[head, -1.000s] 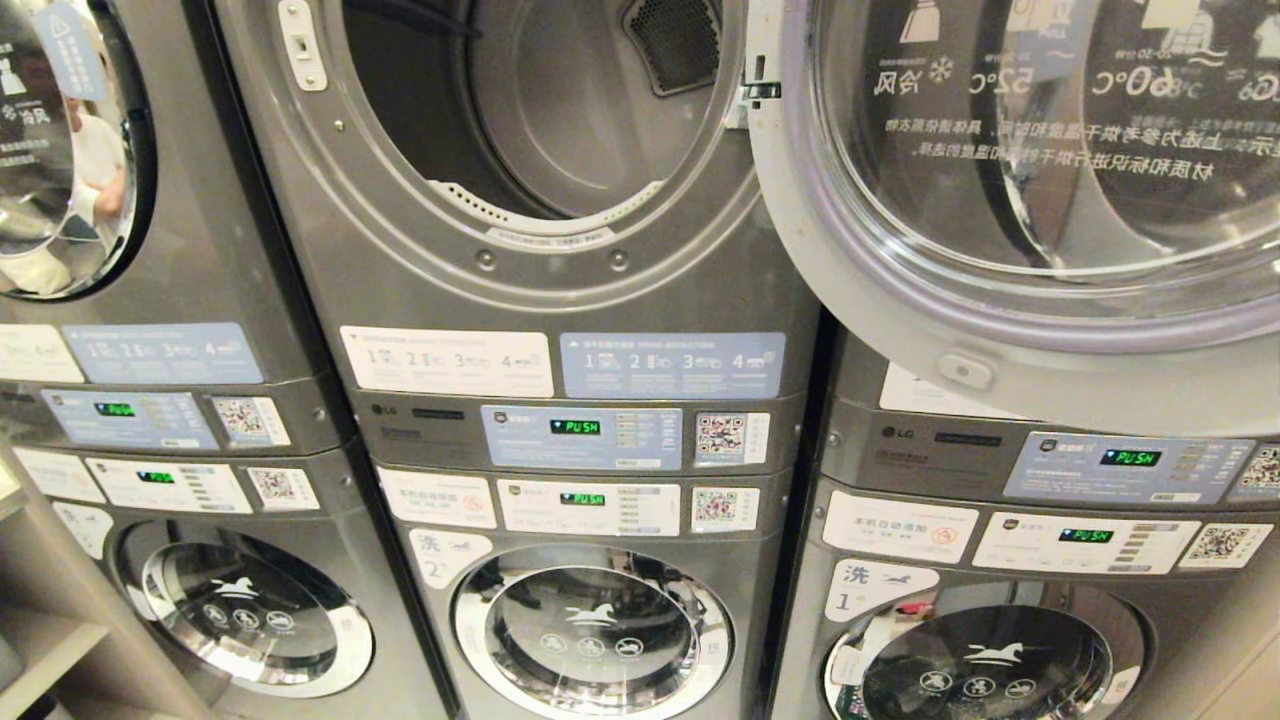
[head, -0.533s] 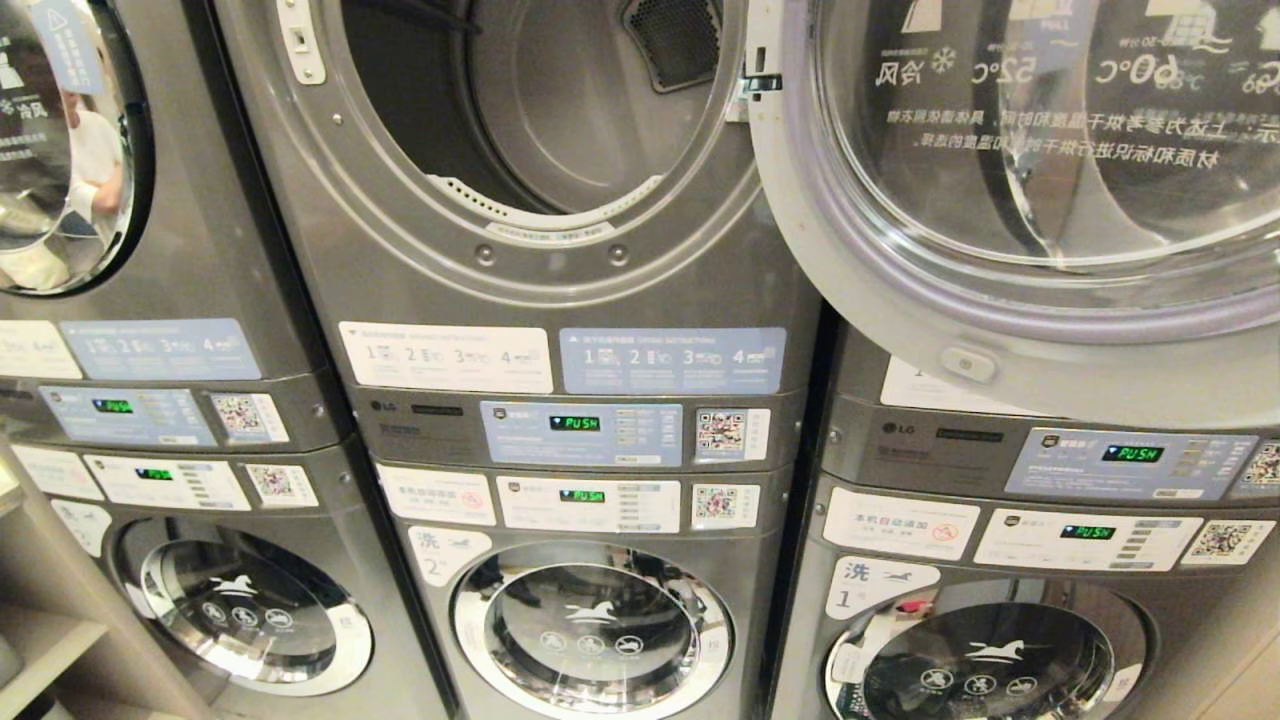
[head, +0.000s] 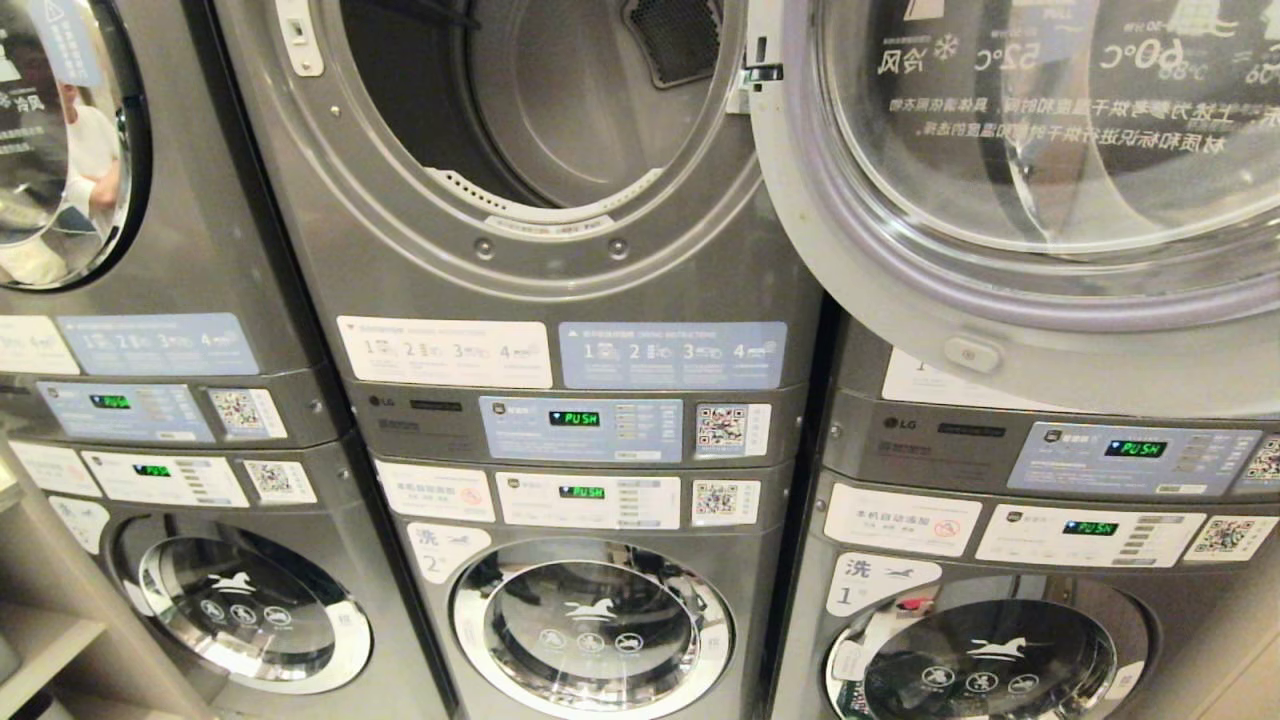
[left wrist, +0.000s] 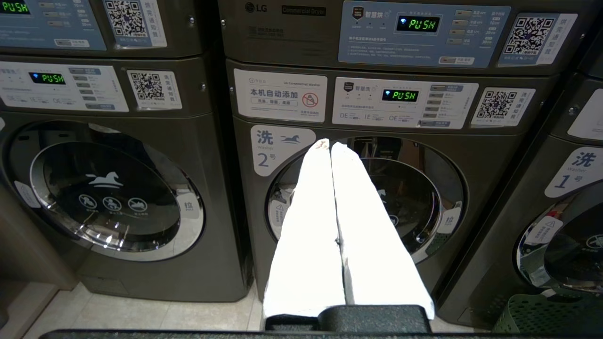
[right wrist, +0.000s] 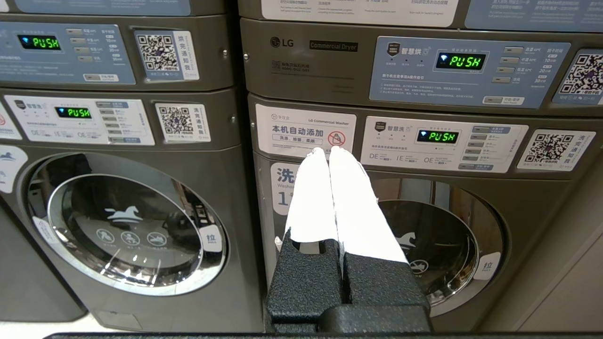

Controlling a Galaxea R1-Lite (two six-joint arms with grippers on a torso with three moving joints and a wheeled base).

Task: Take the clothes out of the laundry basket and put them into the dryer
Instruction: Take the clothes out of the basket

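Note:
The dryer [head: 560,270] fills the top middle of the head view, its round mouth open and the grey drum [head: 560,110] empty. Its glass door [head: 1020,200] hangs swung out to the right. No arm shows in the head view. My left gripper [left wrist: 330,143] is shut, white fingers pressed together and empty, pointing at the door of washer 2 [left wrist: 367,197]. My right gripper [right wrist: 327,150] is likewise shut and empty, facing washer 1 [right wrist: 438,240]. A corner of the green laundry basket [left wrist: 546,313] shows on the floor by washer 1. The clothes are out of view.
Three stacked machines stand side by side, with lit control panels [head: 580,425] between dryers and washers. The open door overhangs the right-hand stack [head: 1050,450]. A pale shelf [head: 40,640] juts in at the lower left. A person is reflected in the left dryer's glass [head: 85,160].
The whole head view has slid: every machine sits a little higher in the picture, so the camera has dipped. Nothing in the scene has moved.

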